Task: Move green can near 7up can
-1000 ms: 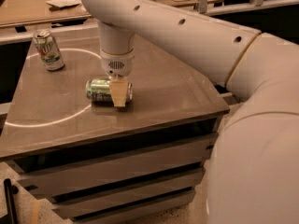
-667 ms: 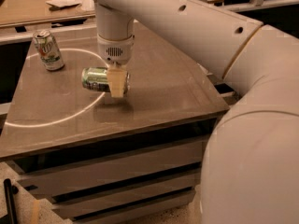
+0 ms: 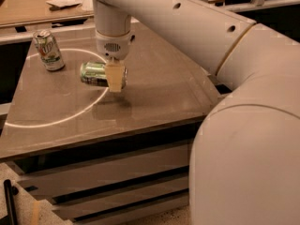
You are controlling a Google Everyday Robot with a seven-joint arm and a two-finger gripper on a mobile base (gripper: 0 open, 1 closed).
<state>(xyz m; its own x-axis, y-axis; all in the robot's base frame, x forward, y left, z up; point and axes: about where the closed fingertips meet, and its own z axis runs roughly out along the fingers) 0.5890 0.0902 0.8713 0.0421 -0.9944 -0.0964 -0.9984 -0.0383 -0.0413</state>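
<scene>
The green can (image 3: pixel 95 74) is held on its side, lifted a little above the brown table (image 3: pixel 154 93); its shadow lies on the top below it. My gripper (image 3: pixel 115 78) hangs from the white arm and is shut on the can's right end, one pale finger (image 3: pixel 115 77) across its front. The 7up can (image 3: pixel 48 49) stands upright at the table's back left corner, to the left of the green can and apart from it.
A thin bright ring of light (image 3: pixel 70 111) curves across the table's left half. My large white arm and body (image 3: pixel 248 139) fill the right side. Dark drawers (image 3: pixel 112 182) sit under the top. A wooden surface with papers (image 3: pixel 61 3) lies behind.
The gripper has carried the green can up off the table and to the left, closer to the 7up can. The 7up can has not moved.
</scene>
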